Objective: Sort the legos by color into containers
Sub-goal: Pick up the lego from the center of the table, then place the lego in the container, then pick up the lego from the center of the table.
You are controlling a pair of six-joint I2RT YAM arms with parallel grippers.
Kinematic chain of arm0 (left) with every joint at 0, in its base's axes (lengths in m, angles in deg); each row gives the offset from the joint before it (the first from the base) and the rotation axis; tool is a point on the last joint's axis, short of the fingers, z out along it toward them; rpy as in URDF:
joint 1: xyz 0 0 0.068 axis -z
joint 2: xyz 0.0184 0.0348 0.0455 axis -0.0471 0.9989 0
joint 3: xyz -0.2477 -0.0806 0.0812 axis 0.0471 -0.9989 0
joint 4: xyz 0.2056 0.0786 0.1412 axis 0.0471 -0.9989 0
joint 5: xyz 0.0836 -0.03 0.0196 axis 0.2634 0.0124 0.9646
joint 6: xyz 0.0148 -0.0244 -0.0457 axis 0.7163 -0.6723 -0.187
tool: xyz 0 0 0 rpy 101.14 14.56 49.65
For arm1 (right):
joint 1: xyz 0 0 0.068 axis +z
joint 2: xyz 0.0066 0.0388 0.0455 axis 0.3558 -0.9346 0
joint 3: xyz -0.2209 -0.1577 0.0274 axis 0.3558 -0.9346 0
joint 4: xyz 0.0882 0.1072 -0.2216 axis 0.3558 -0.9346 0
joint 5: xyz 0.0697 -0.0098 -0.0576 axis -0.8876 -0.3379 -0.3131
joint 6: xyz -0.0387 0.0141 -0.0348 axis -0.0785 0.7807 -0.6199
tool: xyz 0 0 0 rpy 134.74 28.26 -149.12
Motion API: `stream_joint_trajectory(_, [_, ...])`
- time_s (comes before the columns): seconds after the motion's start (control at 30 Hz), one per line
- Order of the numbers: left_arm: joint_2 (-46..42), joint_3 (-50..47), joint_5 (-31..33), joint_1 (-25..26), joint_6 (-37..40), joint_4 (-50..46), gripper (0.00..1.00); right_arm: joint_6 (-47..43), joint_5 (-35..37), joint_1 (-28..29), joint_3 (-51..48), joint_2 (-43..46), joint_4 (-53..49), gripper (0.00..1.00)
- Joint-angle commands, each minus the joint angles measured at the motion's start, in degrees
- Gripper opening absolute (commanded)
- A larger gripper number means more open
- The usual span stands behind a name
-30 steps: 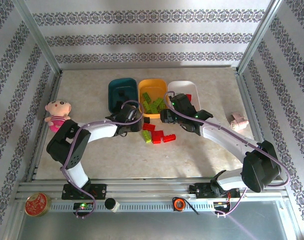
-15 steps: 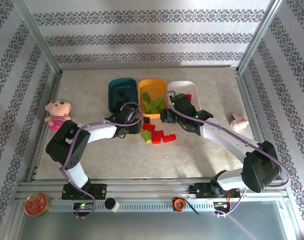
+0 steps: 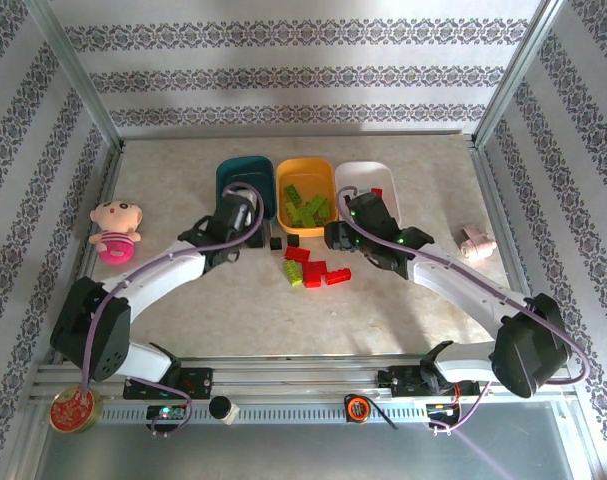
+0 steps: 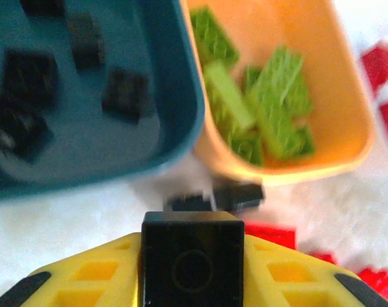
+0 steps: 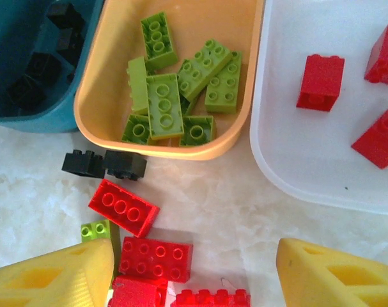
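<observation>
The left gripper [image 4: 192, 276] is clamped on a black brick [image 4: 192, 243]. The dark teal tub [image 4: 184, 128], holding other black bricks [image 4: 124, 94], lies at its 11 o'clock. The right gripper [image 5: 195, 265] hangs with its jaws wide and nothing between them. From it, the orange-yellow tub [image 5: 94, 96] of lime bricks [image 5: 163, 105] sits at 12 o'clock, the white tub [image 5: 270, 153] at 2, and loose red bricks [image 5: 154, 257] at 9.

Pale marbled table [image 3: 403, 300]. Teal tub [image 3: 245, 160], orange tub [image 3: 305, 164] and white tub [image 3: 368, 169] are set side by side, upper centre. Red bricks [image 3: 318, 270], black bricks [image 3: 284, 241] and a green brick [image 3: 296, 279] are scattered just below. Plush doll [image 3: 115, 230] is laid left; small pink item [image 3: 476, 243] right.
</observation>
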Motion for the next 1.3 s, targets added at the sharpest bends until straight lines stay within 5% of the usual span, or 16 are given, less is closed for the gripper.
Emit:
stream_joint_trajectory(0.0, [4.8, 6.6, -1.2, -5.1, 0.8, -2.3, 0.37, 1.5, -0.5, 0.1, -1.8, 2.1, 0.6, 0.68])
stream_joint_trajectory(0.27, [22.4, 21.2, -4.5, -10.8, -0.3, -2.6, 0.48, 1.0, -3.2, 2.1, -7.1, 6.0, -0.2, 0.69])
stream_joint_trajectory(0.47, [23.6, 24.0, -7.2, -11.8, -1.3, -2.9, 0.64, -1.2, -5.1, 5.7, -9.6, 6.4, -1.0, 0.7])
stream_joint_trajectory(0.83, [-4.9, 0.5, -11.0, -8.6, -6.3, 2.8, 0.82, -4.7, -8.3, 11.1, -2.1, -7.6, 4.2, 0.7])
stream_joint_trajectory(1.1, [-33.1, -16.3, -3.7, -8.6, -6.1, -9.4, 0.99, -4.7, -7.0, 15.2, 8.4, -21.7, 1.6, 0.63])
stream_joint_trajectory(1.27, [-43.3, -21.0, -3.3, -8.6, -6.7, -15.0, 0.99, -4.8, -4.1, 15.9, 13.7, -28.0, -2.9, 0.58])
